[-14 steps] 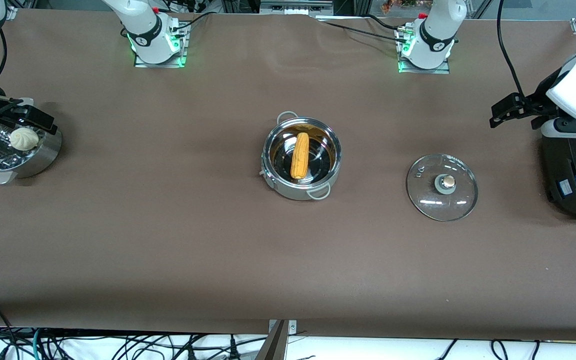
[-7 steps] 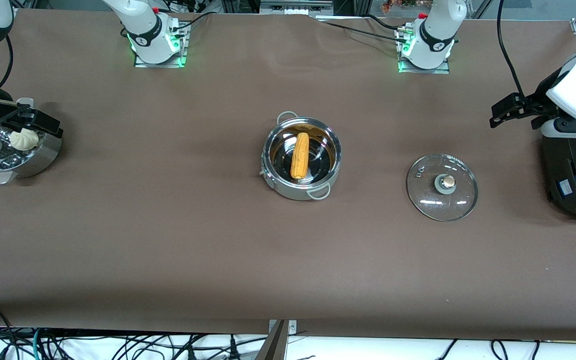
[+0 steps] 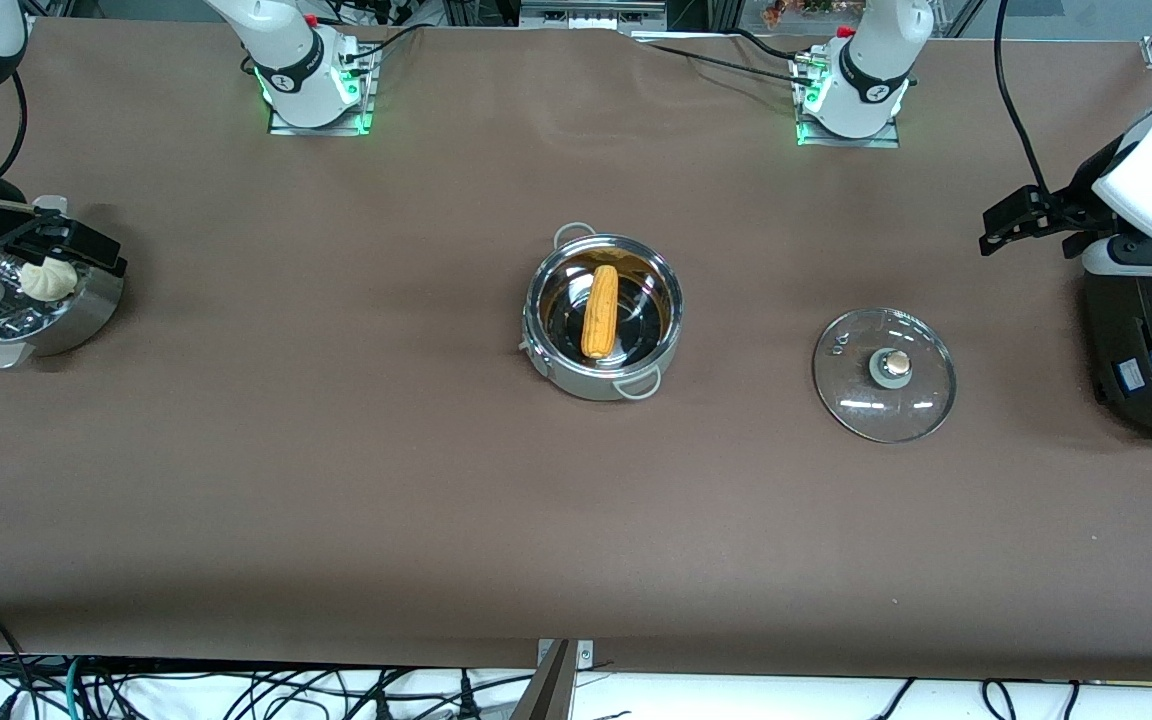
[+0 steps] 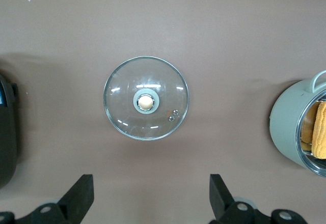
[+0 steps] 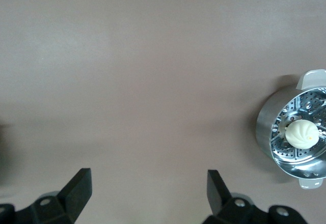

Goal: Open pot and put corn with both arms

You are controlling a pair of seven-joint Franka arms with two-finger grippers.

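- Seeing the corn lying inside the pot mid-table, lid off, flat on the table toward the left arm's end.
- We've got the left gripper spread wide, empty, above the lid.
- Right gripper gapes empty too, near the steamer with the bun.

Robotics lab: arm bases bolted to a brown-covered table, loose cables, aluminium framing.
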